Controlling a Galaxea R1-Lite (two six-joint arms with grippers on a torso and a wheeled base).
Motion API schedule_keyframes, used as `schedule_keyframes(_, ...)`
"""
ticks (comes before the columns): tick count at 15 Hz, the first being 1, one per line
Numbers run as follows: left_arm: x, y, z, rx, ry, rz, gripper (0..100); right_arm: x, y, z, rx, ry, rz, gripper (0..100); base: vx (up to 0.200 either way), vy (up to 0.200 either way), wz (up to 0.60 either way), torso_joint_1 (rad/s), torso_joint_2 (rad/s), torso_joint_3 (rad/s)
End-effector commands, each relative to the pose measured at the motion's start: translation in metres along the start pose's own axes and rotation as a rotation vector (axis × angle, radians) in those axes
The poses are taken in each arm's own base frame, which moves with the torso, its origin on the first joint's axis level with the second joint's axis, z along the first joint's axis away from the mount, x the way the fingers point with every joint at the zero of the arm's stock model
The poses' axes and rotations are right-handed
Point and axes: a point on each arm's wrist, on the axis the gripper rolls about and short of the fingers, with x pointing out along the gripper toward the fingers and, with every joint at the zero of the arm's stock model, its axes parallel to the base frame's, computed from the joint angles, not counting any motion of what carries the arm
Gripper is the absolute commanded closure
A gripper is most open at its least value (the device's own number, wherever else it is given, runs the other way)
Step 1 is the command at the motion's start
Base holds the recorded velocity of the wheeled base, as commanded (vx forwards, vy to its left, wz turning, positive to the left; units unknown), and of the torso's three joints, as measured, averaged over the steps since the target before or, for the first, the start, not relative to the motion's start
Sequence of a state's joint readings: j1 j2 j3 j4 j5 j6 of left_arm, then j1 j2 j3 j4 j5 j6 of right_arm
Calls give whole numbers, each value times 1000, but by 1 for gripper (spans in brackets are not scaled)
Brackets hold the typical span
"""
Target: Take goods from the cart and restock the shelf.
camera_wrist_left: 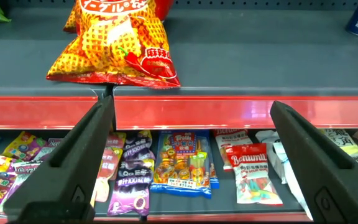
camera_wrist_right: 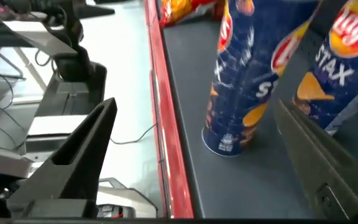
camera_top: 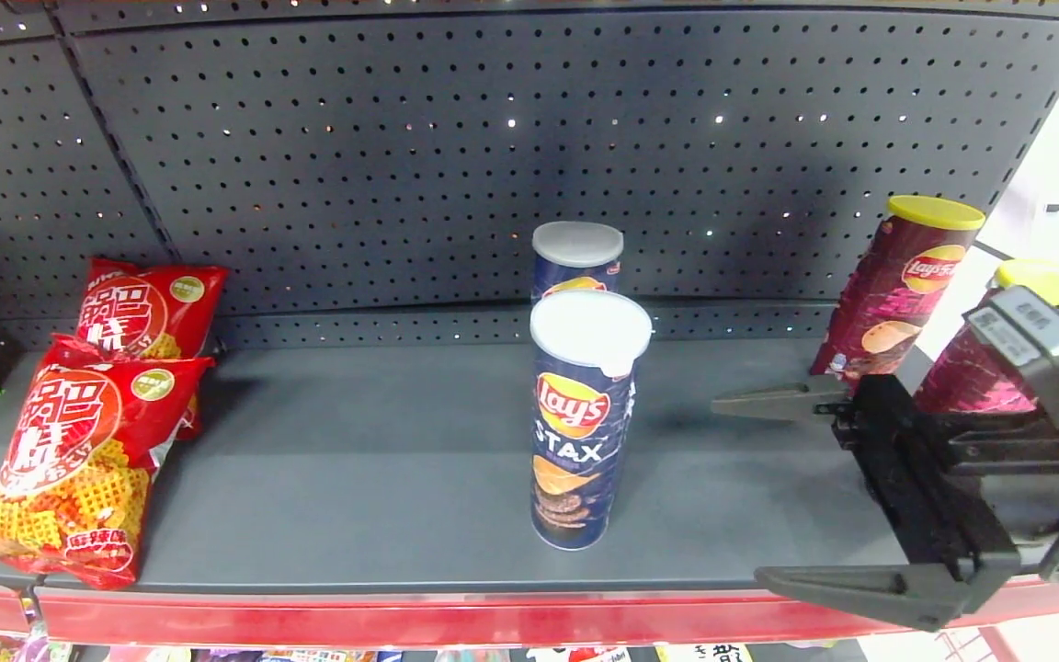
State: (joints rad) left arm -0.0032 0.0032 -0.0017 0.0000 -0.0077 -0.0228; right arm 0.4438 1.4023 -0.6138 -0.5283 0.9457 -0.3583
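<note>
A: In the head view, the right gripper (camera_top: 739, 491) is spread wide and holds nothing. The near blue can (camera_top: 582, 432) stands upright mid-shelf (camera_top: 355, 478), left of the fingers (camera_top: 768, 402) and touching neither.
B: It should likely back straight out, clear of the purple cans (camera_top: 902, 285) by its far finger.
A: In the left wrist view, the left gripper (camera_wrist_left: 192, 107) gapes empty before the shelf's red lip, near the red bag (camera_wrist_left: 114, 46).
B: In the right wrist view, the can stands ahead, in line with the gap.

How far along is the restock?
Done: front blue can and rear blue can stand upright on the shelf, one behind the other. In hand: nothing; right gripper is open beside the front can, left gripper open facing the shelf's red edge. Left: remaining goods can't be told from here.
</note>
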Motion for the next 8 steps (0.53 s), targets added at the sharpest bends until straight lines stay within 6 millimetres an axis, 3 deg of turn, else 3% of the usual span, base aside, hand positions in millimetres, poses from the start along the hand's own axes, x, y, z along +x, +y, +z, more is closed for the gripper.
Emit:
schedule_keyframes(1,0,0,0,0,2,0,0,13,-14,-18,58,43,13,0,0,0,0,0,0,0)
schedule_keyframes(8,0,0,0,0,2,0,0,35,-42,-39,92,93,8,0,0,0,0,0,0,0)
